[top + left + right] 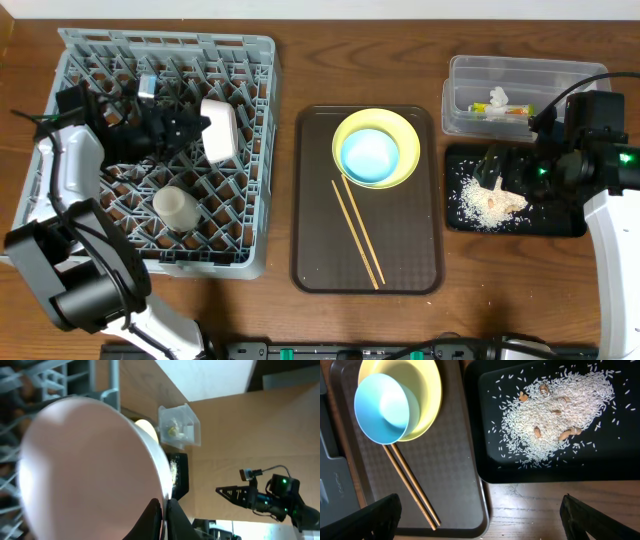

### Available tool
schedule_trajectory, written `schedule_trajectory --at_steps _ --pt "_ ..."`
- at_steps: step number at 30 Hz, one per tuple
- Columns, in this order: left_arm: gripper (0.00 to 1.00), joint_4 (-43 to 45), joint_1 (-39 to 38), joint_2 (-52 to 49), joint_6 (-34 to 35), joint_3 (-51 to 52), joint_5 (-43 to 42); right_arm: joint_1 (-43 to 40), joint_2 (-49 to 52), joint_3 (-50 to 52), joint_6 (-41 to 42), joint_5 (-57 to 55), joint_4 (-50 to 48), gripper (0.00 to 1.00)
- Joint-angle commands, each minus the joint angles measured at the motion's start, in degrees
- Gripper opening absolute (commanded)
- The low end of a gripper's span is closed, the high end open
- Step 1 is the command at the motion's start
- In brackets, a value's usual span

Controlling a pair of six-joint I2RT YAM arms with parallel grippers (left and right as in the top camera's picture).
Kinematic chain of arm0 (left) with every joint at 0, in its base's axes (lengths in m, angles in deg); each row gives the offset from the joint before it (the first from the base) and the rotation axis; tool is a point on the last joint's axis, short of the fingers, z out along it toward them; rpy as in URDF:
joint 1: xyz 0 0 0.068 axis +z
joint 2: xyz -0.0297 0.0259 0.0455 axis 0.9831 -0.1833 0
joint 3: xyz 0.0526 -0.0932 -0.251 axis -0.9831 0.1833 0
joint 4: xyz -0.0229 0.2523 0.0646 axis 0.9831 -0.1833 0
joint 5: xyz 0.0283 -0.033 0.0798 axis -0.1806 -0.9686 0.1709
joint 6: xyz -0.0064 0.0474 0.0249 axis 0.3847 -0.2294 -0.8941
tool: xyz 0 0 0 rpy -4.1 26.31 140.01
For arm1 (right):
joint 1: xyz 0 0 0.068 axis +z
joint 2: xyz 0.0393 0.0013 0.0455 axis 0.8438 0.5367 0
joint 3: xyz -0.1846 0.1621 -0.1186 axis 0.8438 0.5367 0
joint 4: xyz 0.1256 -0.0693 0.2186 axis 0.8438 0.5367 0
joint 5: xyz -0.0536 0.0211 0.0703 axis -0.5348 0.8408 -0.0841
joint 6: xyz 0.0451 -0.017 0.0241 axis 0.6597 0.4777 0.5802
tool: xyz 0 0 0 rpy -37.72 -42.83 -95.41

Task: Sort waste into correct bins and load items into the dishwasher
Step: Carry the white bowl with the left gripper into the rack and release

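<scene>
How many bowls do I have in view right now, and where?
2. The light blue bowl sits on the yellow plate on the brown tray; the pale pink bowl is gripped by the left gripper at the dish rack. Another could hide behind the arm.

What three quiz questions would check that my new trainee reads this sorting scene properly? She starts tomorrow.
1. True or false: the light blue bowl rests on the yellow plate, which sits on the brown tray.
2. What is the left gripper clamped on above the dish rack? A) a glass B) the pale pink bowl C) a spoon
3. Fill in: the rice crumbs lie in the shallow ____ tray.

Key: 1 true; 2 B; 3 black.
</scene>
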Motion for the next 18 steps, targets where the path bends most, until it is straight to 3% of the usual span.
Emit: schedule_trajectory --at_steps 1,7,14,15,18 --pt "0.08 -2.01 1.7 -0.9 -0.98 -0.42 10.29 -0.5 -0.46 -0.94 0.2 -0.15 -0.02 0.99" --pt "0.09 -4.85 4.7 -0.9 -0.98 -0.42 19.12 -0.5 -0.46 -0.94 0.2 -0.15 -0.04 0.99" --pt "0.25 -5.49 6.29 -0.9 -0.96 -0.42 20.31 -0.5 -0.46 -0.94 0.2 -0.15 0.02 0.99" --pt "0.33 -5.55 6.62 -0.9 -0.96 -0.42 20.31 -0.5 -0.46 -0.94 0.2 -0.15 0.02 0.99" --pt "0.37 -6.05 7.58 -0.9 -0.96 -0.44 20.28 -0.5 -0.46 -0.94 0.2 -0.15 0.0 0.99"
